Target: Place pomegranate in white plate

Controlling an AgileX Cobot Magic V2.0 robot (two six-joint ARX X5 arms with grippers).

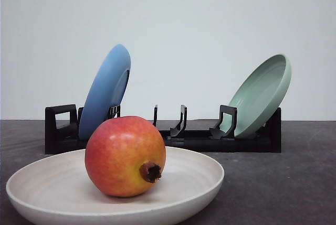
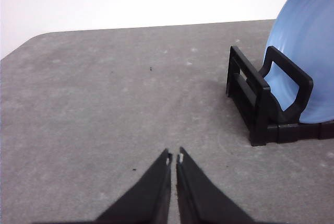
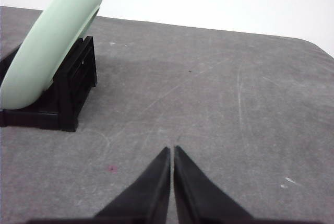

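Observation:
The pomegranate [image 1: 125, 156], red shading to yellow-orange with a dark crown tip pointing front-right, rests inside the white plate [image 1: 202, 170] at the near front of the table. My left gripper [image 2: 174, 157] is shut with nothing in it, above bare grey table beside the rack's blue-plate end. My right gripper [image 3: 171, 150] is shut and empty too, over bare table next to the rack's green-plate end.
A black dish rack [image 1: 189, 136] stands behind the white plate. A blue plate [image 1: 105, 91] leans in its left slot and a pale green plate [image 1: 262, 94] in its right slot. The grey table [image 1: 283, 183] stretches around them.

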